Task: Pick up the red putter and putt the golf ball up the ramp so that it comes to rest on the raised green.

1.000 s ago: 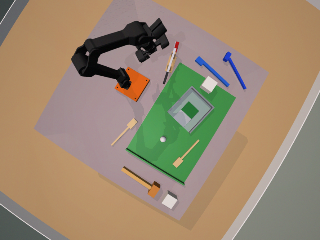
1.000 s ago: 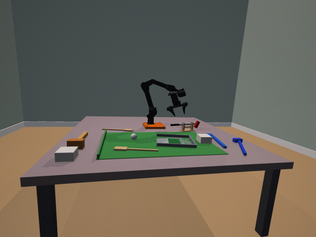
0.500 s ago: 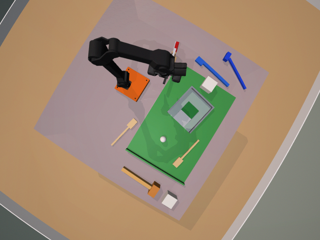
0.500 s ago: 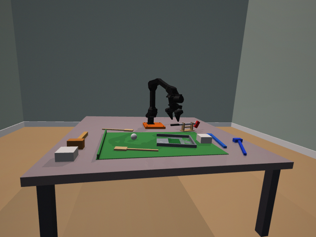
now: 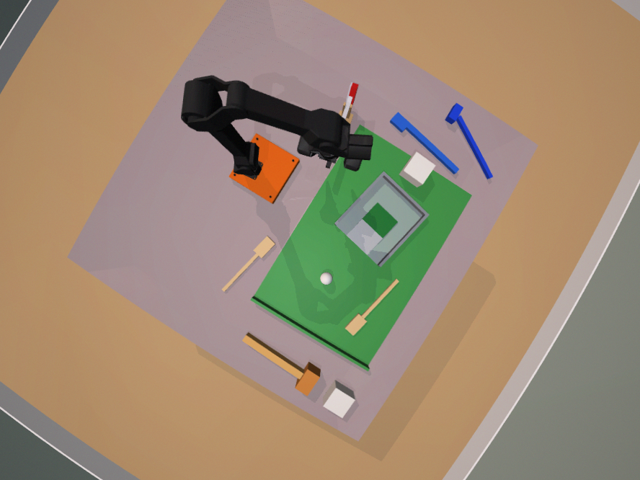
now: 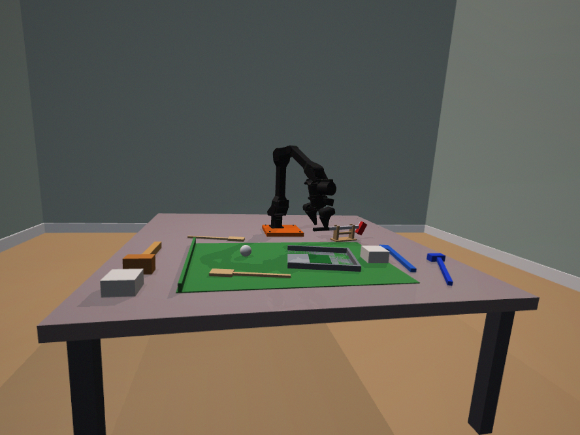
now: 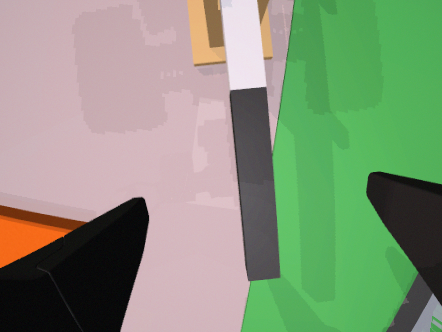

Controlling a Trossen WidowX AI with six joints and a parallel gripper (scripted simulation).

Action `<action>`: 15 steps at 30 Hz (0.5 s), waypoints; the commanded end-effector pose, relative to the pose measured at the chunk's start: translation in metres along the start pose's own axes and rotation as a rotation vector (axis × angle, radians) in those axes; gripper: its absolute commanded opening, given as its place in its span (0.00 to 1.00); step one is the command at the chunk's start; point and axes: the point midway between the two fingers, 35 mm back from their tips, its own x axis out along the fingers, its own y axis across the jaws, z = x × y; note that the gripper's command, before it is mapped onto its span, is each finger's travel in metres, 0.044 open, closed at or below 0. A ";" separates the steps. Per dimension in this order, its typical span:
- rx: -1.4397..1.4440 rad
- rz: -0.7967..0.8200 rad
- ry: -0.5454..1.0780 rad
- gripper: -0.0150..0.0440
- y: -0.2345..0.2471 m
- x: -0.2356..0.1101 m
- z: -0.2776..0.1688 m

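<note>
On the grey table (image 6: 468, 292) the gripper (image 7: 256, 238) hangs wide open and empty above the red putter (image 7: 253, 171) on its wooden stand (image 6: 342, 232) — nothing grasped yet, ball (image 5: 325, 278) unmoved on the green mat (image 5: 305, 242).

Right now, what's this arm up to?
The black arm's gripper hangs open and empty above the dark grip end of the red-headed putter, which rests across a small wooden stand beside the green putting mat. In the wrist view the handle lies between the two black fingers, not yet grasped. The white golf ball sits on the mat, short of the grey-walled raised green.
</note>
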 end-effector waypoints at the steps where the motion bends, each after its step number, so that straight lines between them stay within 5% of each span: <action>1: 0.004 0.001 -0.005 1.00 0.000 0.013 -0.003; 15: 0.004 0.001 -0.005 1.00 0.000 0.031 -0.008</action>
